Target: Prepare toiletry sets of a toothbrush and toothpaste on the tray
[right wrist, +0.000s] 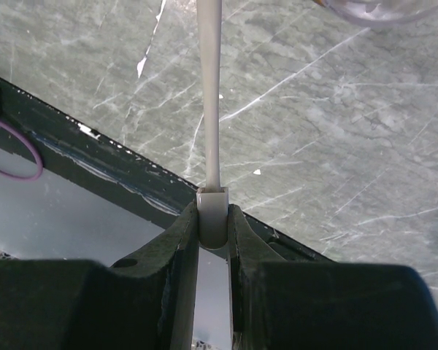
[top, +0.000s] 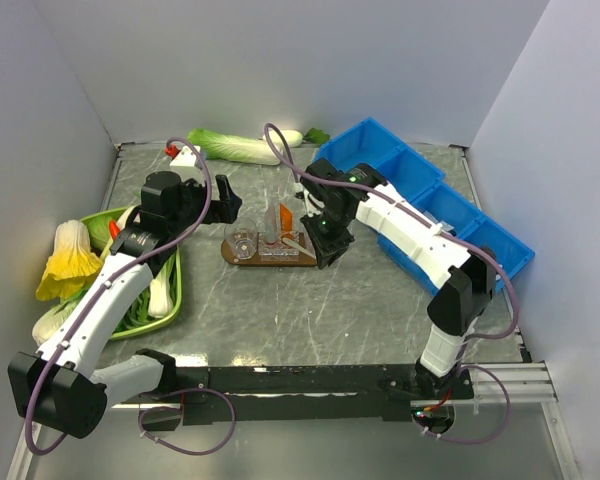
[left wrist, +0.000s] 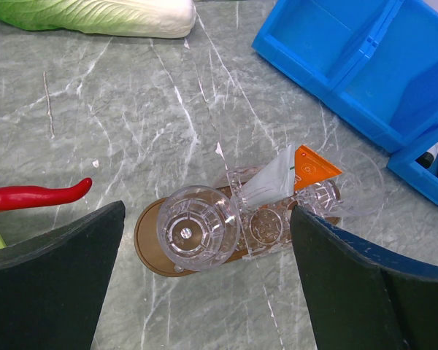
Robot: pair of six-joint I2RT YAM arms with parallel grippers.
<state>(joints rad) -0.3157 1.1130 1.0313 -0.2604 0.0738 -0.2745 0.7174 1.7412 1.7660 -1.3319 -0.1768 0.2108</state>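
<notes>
Top view: tray [top: 270, 264] lies mid-bench [top: 310, 310] and carries clear cups [top: 242, 241]. The orange toothpaste [top: 286, 218] stands in one. Right fingers [top: 330, 250] are at the tray's right end.

Left wrist: left fingers [left wrist: 55, 288] are spread wide and empty, above the tray.

Right wrist: right fingers are clamped on the white toothbrush [right wrist: 212, 102] handle, over bare bench.

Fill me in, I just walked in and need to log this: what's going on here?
The right end effector is shut on a white toothbrush, holding it by the right end of the wooden tray. That tray carries clear cups, with an orange toothpaste tube propped among them. The left end effector hangs open near the tray's left end, holding nothing.
</notes>
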